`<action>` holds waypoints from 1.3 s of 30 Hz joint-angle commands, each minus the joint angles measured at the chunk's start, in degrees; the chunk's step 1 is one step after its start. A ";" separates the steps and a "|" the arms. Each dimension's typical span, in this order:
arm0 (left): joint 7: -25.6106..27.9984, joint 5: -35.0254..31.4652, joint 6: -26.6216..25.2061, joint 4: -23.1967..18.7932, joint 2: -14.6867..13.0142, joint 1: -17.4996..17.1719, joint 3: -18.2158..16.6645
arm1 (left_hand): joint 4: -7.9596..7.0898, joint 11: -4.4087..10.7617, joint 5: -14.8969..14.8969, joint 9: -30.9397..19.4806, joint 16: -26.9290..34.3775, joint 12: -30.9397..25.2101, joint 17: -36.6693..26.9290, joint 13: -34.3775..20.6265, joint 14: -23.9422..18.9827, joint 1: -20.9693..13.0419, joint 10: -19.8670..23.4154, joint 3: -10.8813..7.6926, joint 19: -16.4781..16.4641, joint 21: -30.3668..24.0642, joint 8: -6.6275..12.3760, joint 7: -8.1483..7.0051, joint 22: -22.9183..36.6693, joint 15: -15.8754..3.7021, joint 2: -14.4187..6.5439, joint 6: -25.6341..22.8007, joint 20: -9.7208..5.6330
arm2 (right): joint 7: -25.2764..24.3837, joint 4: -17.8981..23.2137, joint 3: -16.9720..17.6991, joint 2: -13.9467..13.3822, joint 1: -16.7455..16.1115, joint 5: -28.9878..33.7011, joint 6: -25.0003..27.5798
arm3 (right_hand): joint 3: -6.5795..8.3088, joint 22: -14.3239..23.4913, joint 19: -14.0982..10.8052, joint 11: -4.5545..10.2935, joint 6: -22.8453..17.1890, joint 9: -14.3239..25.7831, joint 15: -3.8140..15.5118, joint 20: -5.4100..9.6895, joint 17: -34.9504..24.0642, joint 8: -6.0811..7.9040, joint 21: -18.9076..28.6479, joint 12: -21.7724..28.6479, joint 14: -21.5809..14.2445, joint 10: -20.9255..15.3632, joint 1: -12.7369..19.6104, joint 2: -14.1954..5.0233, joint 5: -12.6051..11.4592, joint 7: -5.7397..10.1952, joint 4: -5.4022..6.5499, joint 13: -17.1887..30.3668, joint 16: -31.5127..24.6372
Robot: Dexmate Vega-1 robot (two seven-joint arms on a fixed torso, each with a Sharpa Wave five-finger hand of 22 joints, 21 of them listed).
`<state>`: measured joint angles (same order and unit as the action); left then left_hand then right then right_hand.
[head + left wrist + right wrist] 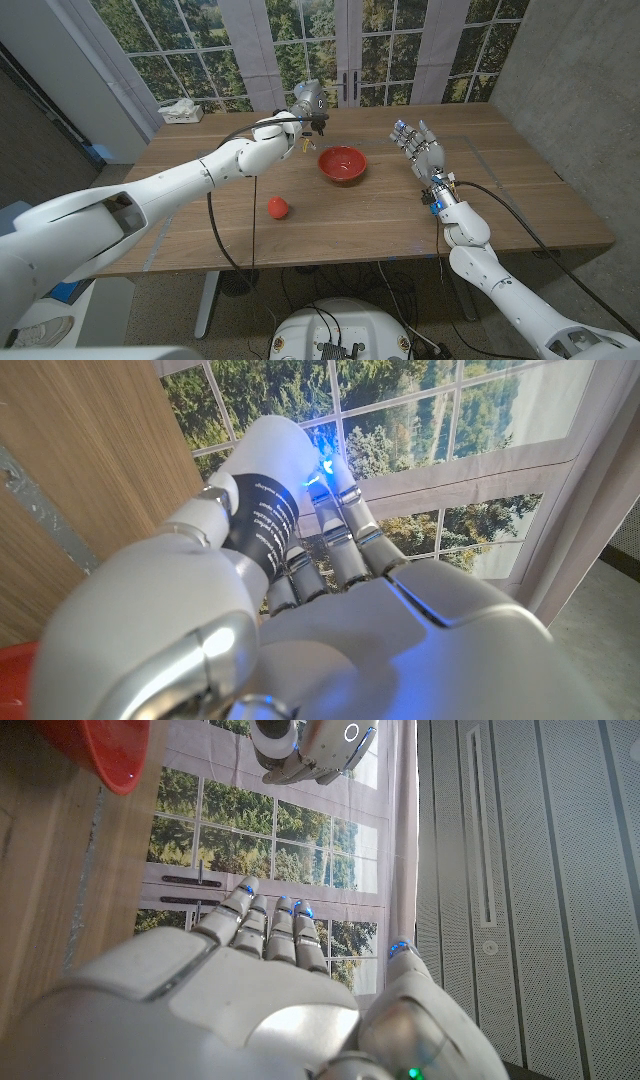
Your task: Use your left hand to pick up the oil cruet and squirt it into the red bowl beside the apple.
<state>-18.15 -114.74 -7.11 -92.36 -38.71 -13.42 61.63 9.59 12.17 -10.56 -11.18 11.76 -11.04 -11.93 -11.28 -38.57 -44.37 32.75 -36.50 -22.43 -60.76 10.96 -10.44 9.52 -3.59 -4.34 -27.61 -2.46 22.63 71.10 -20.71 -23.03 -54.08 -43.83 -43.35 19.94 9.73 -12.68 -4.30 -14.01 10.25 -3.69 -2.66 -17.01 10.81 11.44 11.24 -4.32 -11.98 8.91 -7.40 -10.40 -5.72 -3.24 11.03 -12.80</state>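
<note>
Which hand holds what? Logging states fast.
Left hand: holding the oil cruet up near the red bowl.
Right hand: open, empty.

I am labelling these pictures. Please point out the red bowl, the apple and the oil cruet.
red bowl [342, 164], head view, on its inner wall.
apple [277, 208], head view, on its middle.
oil cruet [310, 120], head view, on its body, held in the left hand [296, 124].

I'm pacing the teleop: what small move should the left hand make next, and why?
Probably carry the oil cruet slightly right, over the red bowl, then tip it. The left hand holds it raised beside the bowl's left rim, not yet above it.
</note>
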 commanded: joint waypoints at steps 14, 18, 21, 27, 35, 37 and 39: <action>4.20 -3.55 2.75 -2.07 -2.26 0.21 0.91 | 1.17 0.55 -0.25 -0.32 2.84 -2.54 -0.55 -0.79 -3.81 -8.29 9.79 0.19 -1.91 0.89 2.76 0.00 0.74 -10.28 -3.88 -9.82 -6.39 | 2.21 -1.13 0.50 0.25 -0.07 -1.52 -0.55 | -0.01 0.19 -0.30 0.10 -0.60 0.14 -0.13 -0.32 -0.13 0.37 -0.21 0.11 -0.20 -0.37 -0.46 0.02 0.06 0.13 -0.31 0.13 -0.32; 4.99 -3.47 3.10 -2.35 -2.52 0.03 0.79 | 0.90 0.62 -0.07 -1.38 6.23 -5.71 -1.97 -3.36 -10.29 -14.17 19.01 2.69 -4.01 -2.94 4.58 -0.03 1.55 -10.36 -3.99 -17.55 -8.05 | 2.49 -1.21 0.61 0.23 -0.14 -1.62 -0.74 | -0.02 0.19 -0.32 0.12 -0.61 0.14 -0.16 -0.32 -0.12 0.35 -0.20 0.11 -0.21 -0.37 -0.48 0.04 0.06 0.13 -0.32 0.13 -0.32; 5.66 -3.13 3.14 -2.44 -2.61 -0.20 0.59 | 0.57 0.49 -0.21 -3.29 10.06 -8.43 -5.30 -6.85 -15.52 -17.80 26.08 5.35 -3.76 -8.32 7.13 -0.03 2.30 -10.36 -3.79 -22.87 -8.01 | 2.45 -1.04 0.74 0.28 -0.33 -1.85 -0.71 | -0.02 0.19 -0.31 0.09 -0.64 0.14 -0.22 -0.33 -0.11 0.35 -0.21 0.13 -0.20 -0.42 -0.50 0.06 0.06 0.11 -0.34 0.13 -0.31; 4.87 -3.31 3.20 -2.37 -2.15 -0.36 0.37 | -0.20 0.22 -1.15 -8.02 13.41 -11.03 -10.45 -12.63 -19.82 -18.33 30.38 5.66 -4.36 -12.93 12.43 0.54 2.32 -10.23 -4.72 -26.42 -7.81 | 2.53 -1.01 0.89 0.16 -0.58 -1.77 -0.91 | -0.04 0.19 -0.32 0.12 -0.65 0.14 -0.21 -0.37 -0.07 0.33 -0.21 0.10 -0.21 -0.36 -0.54 0.09 0.07 0.10 -0.37 0.13 -0.31; 1.49 -0.32 7.73 -3.27 -1.69 0.97 0.16 | -0.08 0.02 -2.05 -13.14 16.09 -15.12 -16.55 -20.21 -22.49 -19.00 33.72 5.21 -4.92 -16.57 18.30 0.86 3.11 -10.08 -4.47 -28.36 -8.40 | 2.88 -1.16 1.07 0.35 -0.72 -2.22 -1.07 | -0.06 0.19 -0.35 0.21 -0.66 0.14 -0.25 -0.32 -0.03 0.30 -0.20 0.09 -0.22 -0.36 -0.59 0.11 0.07 0.05 -0.41 0.13 -0.31; -0.58 1.62 9.03 -3.78 -1.35 1.12 -0.35 | -0.05 -0.02 -2.19 -14.05 16.89 -15.97 -18.15 -22.03 -23.47 -19.20 34.33 5.21 -5.04 -17.80 19.60 1.04 3.43 -10.04 -4.32 -28.90 -8.52 | 3.38 -1.31 1.08 0.43 -0.69 -2.66 -0.99 | -0.06 0.19 -0.34 0.16 -0.65 0.14 -0.19 -0.35 -0.02 0.29 -0.21 0.09 -0.18 -0.37 -0.60 0.11 0.07 0.08 -0.41 0.13 -0.30; 0.30 2.23 9.21 -3.81 -1.57 1.33 -0.41 | 0.22 -0.10 -2.33 -13.84 17.57 -16.54 -19.32 -23.29 -24.32 -19.71 34.77 5.04 -5.21 -18.79 20.15 1.35 3.77 -10.01 -4.26 -29.65 -8.77 | 3.47 -1.58 1.06 0.47 -0.60 -2.50 -1.16 | -0.07 0.19 -0.35 0.14 -0.66 0.14 -0.20 -0.35 -0.02 0.29 -0.20 0.10 -0.19 -0.38 -0.62 0.12 0.07 0.06 -0.41 0.13 -0.30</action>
<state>-15.08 -117.01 -2.26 -94.95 -40.54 -13.34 62.07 9.64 9.29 -12.36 -11.61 28.42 -18.19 -29.68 -11.28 -61.24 -52.57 51.83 -30.77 -26.98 -78.32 19.78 -5.93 12.81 -9.83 1.84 -47.57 -2.68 25.31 70.04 -19.78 -22.74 -54.63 -45.90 -44.21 19.77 9.73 -12.68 -4.30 -14.01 10.25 -3.69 -2.66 -17.03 10.81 11.22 11.24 -4.31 -11.97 8.91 -7.40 -10.40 -5.72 -3.41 11.03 -12.80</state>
